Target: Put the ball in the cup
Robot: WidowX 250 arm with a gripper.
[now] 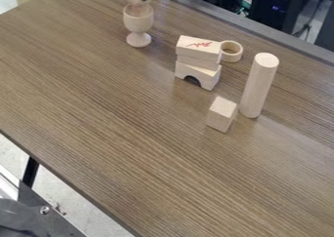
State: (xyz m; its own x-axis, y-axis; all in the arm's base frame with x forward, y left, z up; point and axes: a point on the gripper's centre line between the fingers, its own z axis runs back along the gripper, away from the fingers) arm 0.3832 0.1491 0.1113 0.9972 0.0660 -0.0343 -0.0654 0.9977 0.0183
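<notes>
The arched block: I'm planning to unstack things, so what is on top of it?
Two wooden blocks are stacked on the arched block, the upper one with red marks. The surface directly beneath them is covered.

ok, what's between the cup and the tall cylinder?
The block stack, arched block at its bottom, stands between cup and cylinder, seen in the camera view.

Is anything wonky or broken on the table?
The upper blocks look a little wonky, sitting turned on the arch block. There's a red scribble up top too. Nothing looks spilled or broken.
</notes>
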